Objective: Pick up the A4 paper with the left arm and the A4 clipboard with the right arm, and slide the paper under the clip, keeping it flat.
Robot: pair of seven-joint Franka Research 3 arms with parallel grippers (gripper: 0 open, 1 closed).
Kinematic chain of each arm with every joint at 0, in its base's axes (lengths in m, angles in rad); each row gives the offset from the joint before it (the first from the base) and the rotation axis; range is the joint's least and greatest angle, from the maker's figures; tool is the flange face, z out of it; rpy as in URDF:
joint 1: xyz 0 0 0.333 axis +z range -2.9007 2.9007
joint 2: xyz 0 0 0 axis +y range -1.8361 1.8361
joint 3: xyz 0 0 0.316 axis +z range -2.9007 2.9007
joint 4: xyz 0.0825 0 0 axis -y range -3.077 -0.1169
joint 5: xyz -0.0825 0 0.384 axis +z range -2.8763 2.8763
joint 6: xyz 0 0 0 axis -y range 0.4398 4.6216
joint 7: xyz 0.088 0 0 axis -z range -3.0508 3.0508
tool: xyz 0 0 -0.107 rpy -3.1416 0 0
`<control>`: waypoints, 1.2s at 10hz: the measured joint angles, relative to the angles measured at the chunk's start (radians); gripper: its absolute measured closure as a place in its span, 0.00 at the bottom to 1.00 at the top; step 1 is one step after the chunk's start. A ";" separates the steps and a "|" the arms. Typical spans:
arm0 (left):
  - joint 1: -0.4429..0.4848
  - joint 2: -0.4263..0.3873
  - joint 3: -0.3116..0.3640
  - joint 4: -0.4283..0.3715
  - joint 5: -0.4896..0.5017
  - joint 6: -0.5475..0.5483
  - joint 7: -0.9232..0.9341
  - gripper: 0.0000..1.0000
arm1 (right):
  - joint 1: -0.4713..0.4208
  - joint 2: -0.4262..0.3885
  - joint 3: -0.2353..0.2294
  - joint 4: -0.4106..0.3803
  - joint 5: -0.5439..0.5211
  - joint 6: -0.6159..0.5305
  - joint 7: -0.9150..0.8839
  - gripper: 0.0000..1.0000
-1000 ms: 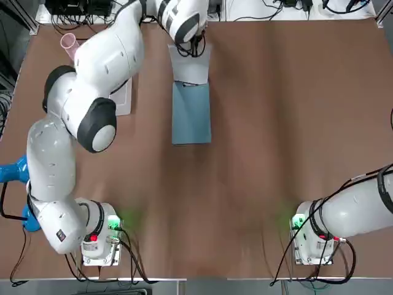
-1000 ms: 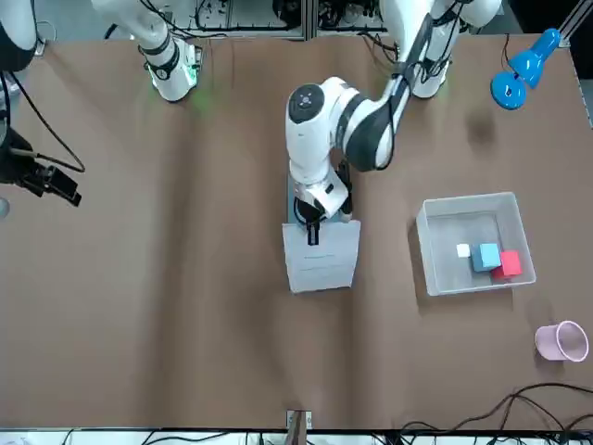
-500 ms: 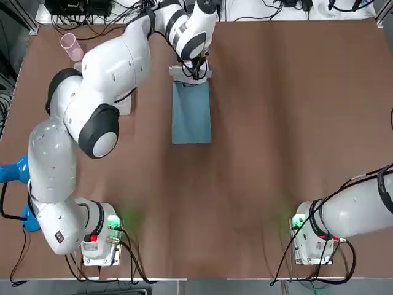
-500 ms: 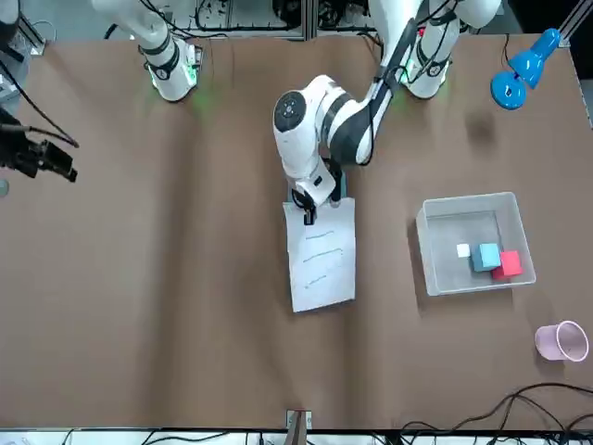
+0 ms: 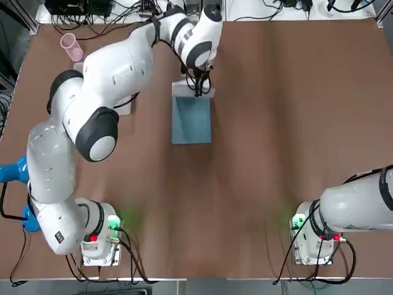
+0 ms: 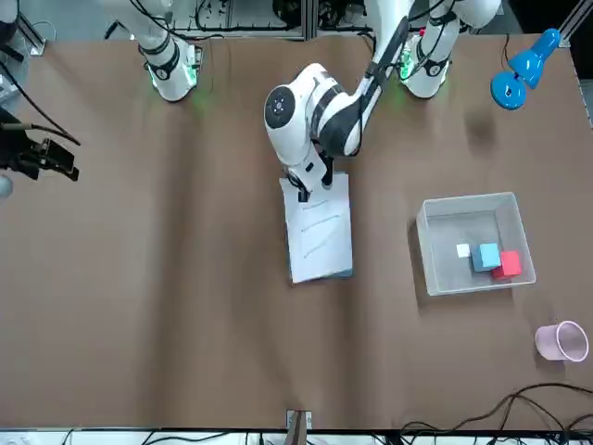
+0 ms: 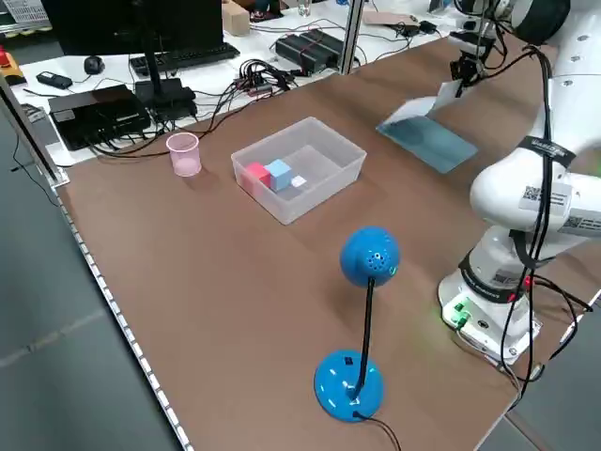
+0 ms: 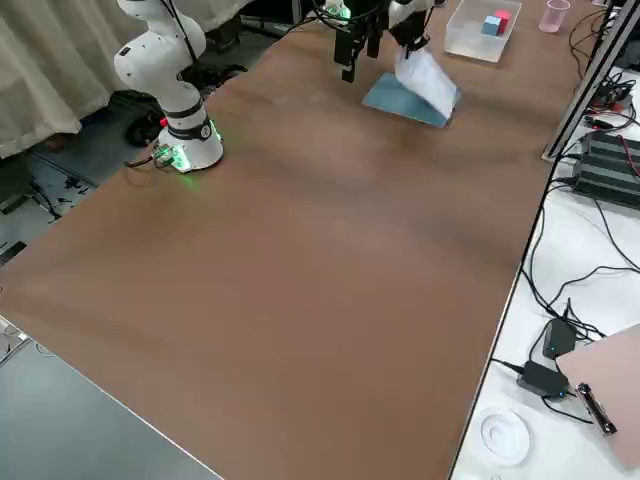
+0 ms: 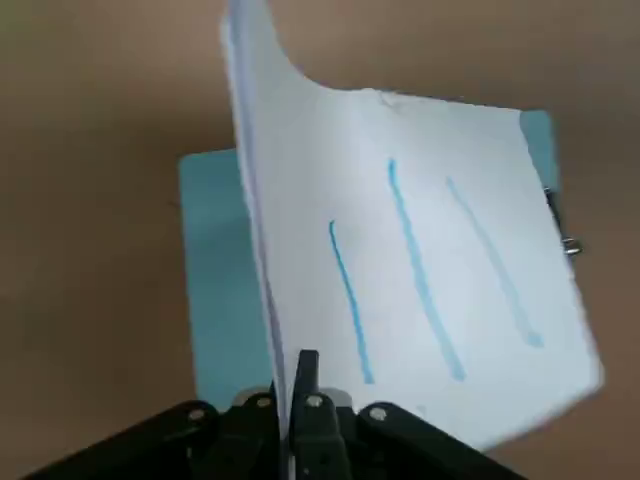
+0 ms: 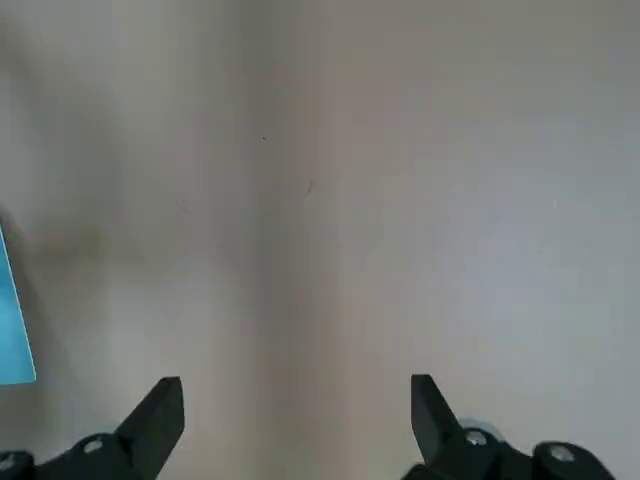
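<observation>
One paper (image 9: 430, 270) clenched in left pincer (image 9: 290, 415), above clipboard (image 9: 215, 290) | right pincer (image 10: 298, 425) released, apart

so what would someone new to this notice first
Probably the big white left arm reaching over the table, its gripper shut on the edge of a white A4 sheet marked with blue lines, held over a light-blue clipboard. After that, the bright blue desk lamp beside that arm's base and the clear plastic bin holding a blue, a red and a small white block would likely catch the eye.
</observation>
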 joint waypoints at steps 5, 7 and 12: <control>0.000 0.002 -0.019 -0.056 0.000 -0.001 0.015 0.99 | -0.042 0.000 0.018 0.001 -0.001 -0.002 -0.031 0.00; 0.009 0.002 -0.019 -0.056 -0.020 0.005 0.015 0.99 | -0.043 0.000 0.018 0.002 -0.002 -0.001 -0.035 0.00; 0.058 0.001 -0.015 -0.046 -0.025 0.096 0.015 0.99 | -0.043 0.000 0.023 0.003 -0.002 0.003 -0.035 0.00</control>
